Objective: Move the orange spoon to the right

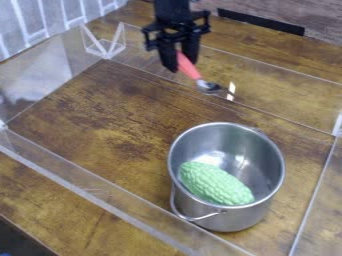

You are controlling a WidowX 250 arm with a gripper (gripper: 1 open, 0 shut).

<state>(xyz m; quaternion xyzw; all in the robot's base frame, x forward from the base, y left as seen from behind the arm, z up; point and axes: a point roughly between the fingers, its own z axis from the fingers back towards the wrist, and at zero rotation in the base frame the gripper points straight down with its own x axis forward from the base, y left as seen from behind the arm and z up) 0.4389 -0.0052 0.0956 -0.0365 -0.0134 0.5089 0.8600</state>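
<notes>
You see the orange spoon (195,73) with a smooth, slightly glossy orange-red plastic handle and a small bright metal bowl that reflects light. The gripper (178,52) holding its handle is matt black, with a finish that looks like painted metal or hard plastic; you cannot tell which. The steel pot (229,175) is polished metal, satin-bright inside, with a thin wire-like metal handle. The green vegetable (217,183) in it has a bumpy, rough, dull skin. The table (107,120) is dark wood with visible grain and a low sheen. Clear glossy panels (80,185), plastic or glass, border it and catch reflections.
</notes>
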